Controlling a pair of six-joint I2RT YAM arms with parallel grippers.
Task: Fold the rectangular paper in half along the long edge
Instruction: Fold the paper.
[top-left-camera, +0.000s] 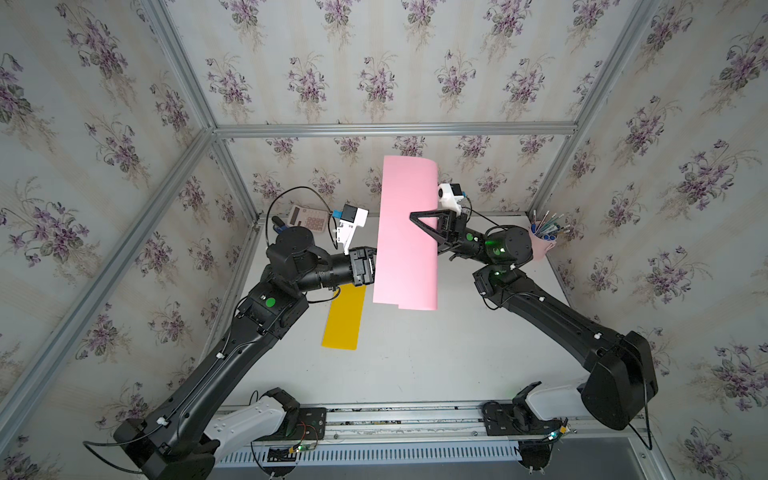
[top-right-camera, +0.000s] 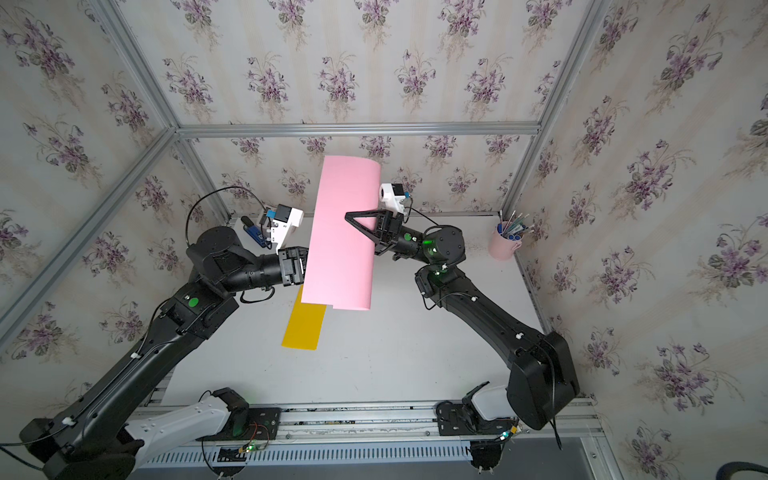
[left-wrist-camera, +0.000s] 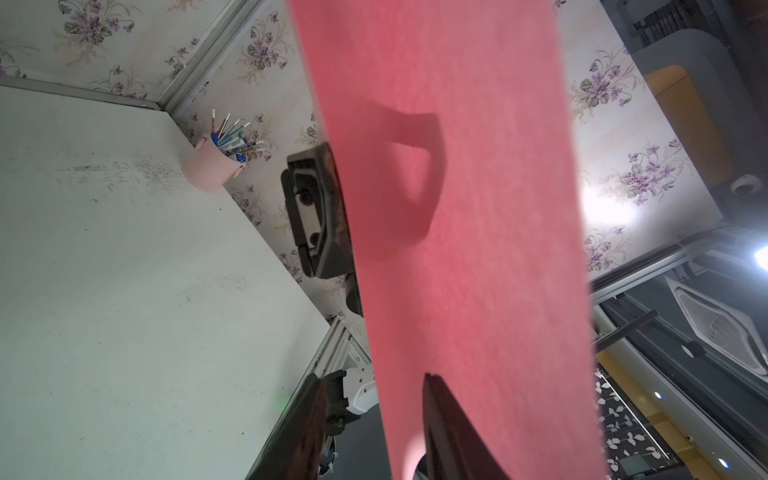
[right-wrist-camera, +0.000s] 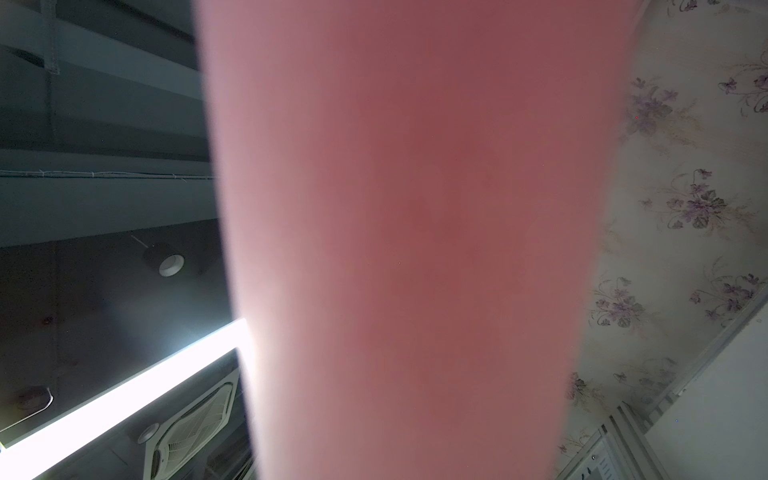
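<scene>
Pink paper (top-left-camera: 405, 232) aloft, curled — right fingers (left-wrist-camera: 320, 216) clasp it, left fingers (left-wrist-camera: 453, 436) apart

Pink paper (top-left-camera: 405, 249): plain rectangular sheet, matte, unprinted. Held aloft, clear of tabletop (top-left-camera: 415, 365), long axis running from robot base toward back wall. Loosely bent over lengthwise, uncreased, with rounded bend on robot's right side. Two layers show at near end, edges offset, lower layer sticking out toward robot base. Right claw (top-left-camera: 419, 226) grips bent side near mid-length, one finger over, other under. Left side passes between spread fingers of left claw (left-wrist-camera: 372, 386), unpinched.
</scene>
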